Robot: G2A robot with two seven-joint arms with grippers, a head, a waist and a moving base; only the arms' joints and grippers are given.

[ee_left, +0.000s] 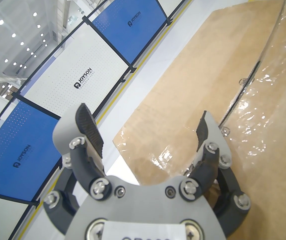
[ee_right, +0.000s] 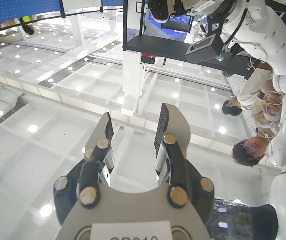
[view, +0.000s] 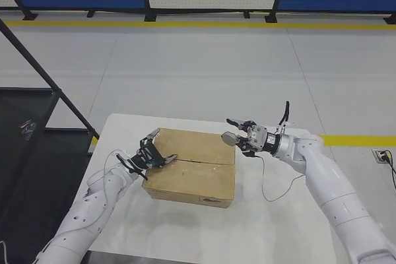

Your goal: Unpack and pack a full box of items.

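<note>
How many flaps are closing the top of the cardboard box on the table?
2: the far flap, next to the right gripper, and the near flap alongside it. Both lie shut.

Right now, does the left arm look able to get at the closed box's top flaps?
Probably yes. The left gripper is open right at the cardboard box's left end, just above its top, with nothing between them. Glossy plastic lies beside the flaps' seam, though.
</note>
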